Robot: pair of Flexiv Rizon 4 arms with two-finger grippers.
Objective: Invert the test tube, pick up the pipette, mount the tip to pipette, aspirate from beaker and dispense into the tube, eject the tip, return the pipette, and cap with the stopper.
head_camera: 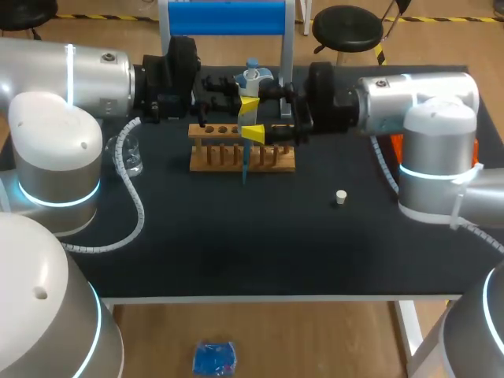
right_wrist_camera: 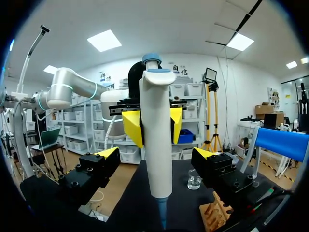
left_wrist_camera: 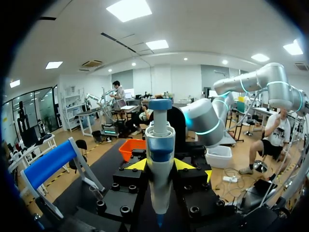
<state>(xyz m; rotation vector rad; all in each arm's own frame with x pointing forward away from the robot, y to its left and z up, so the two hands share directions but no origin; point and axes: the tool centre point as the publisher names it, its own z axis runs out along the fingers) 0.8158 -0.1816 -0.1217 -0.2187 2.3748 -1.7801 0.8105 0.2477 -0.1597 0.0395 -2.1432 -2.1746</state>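
Your pipette (right_wrist_camera: 155, 96) stood upright over the wooden test-tube rack (head_camera: 211, 164), plunger up. Its blue tip (right_wrist_camera: 163, 215) was mounted and pointing straight down at the counter (head_camera: 236, 252). Your left hand (right_wrist_camera: 154, 124) was clamped on the pipette's body, a yellow finger pressed to each side. Your right hand (right_wrist_camera: 157, 153) faced it from the opposite way, fingers spread wide, one on either side of the pipette and touching nothing. So the long axis ran vertical, and the tool sat squarely between both hands. The beaker (head_camera: 132, 155) stood well off toward your left arm's side, near that arm's wrist. I'd say the left was the nearer arm for aspirating, and the tip would need to travel sideways, then down. The stopper (head_camera: 341, 197) lay alone on your right, apart from the rack.
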